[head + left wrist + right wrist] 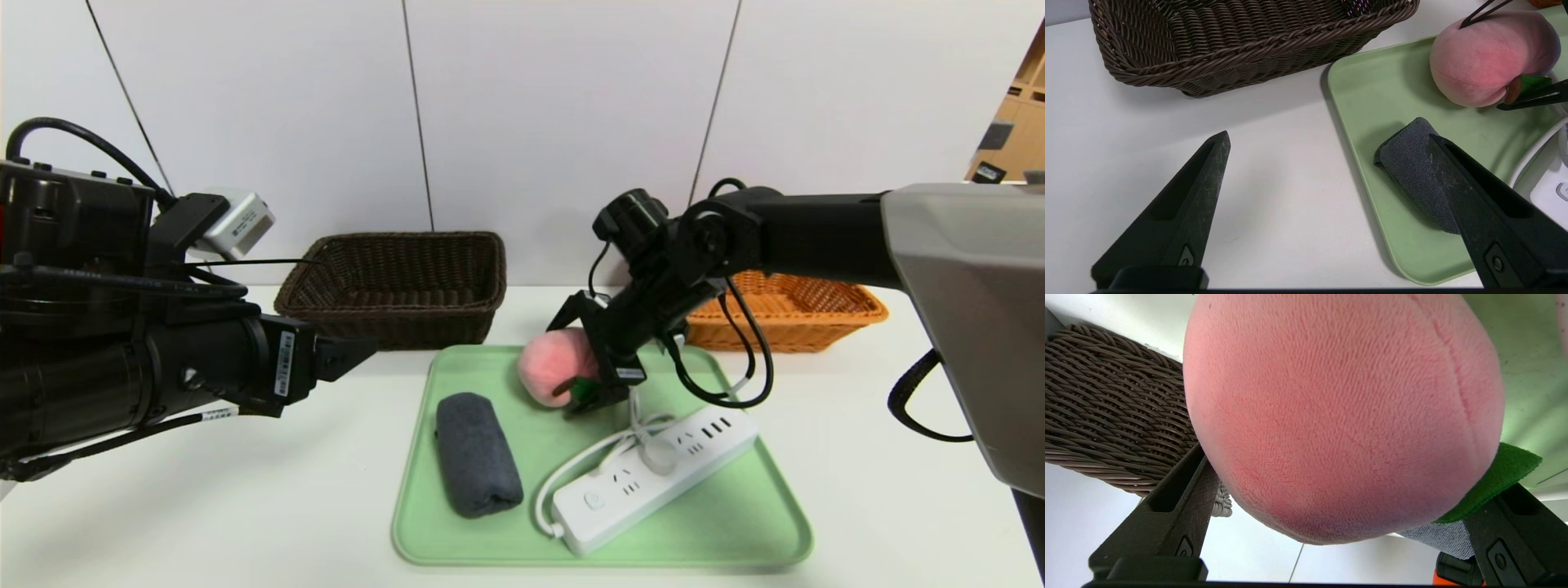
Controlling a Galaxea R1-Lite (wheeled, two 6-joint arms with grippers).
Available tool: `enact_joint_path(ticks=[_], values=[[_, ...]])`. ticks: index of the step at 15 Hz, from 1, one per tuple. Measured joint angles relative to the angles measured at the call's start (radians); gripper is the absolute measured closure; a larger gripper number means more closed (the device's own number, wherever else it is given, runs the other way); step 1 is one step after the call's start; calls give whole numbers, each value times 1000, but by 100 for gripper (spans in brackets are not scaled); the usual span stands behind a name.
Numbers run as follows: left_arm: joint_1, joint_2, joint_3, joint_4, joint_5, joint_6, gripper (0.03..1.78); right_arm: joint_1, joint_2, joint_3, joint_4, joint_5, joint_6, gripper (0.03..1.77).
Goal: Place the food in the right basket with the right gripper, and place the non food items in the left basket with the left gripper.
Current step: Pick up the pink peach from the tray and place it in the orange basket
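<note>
Head view: the right gripper (575,351) stands wide around the peach (555,367), at the back of the tray (661,539). The towel (478,453) and power strip (653,482) lie on the tray (cord looped over the strip). Behind are the dark basket (392,322) and the tan basket (775,335).

Left wrist view: the left gripper (1327,136) is open and holds nothing, above the table (1274,204) beside the tray.

Right wrist view: the peach sits between open fingers (1196,498), its leaf (1498,479) against one; whether it is gripped, I cannot tell.
</note>
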Motion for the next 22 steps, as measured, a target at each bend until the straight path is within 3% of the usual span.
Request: enact_joint_path(ticks=[4,9,13,22], values=[[0,1,0,0,0,0,12,1,3,0,0,-1,-2,10],[0,7,-1,0,0,0,12,3,3,0,1,0,-15,79],[0,7,-1,0,0,-1,12,9,3,0,5,1,-36,108],[0,6,1,0,3,0,12,100,-92,1,99,-19,-168,111]])
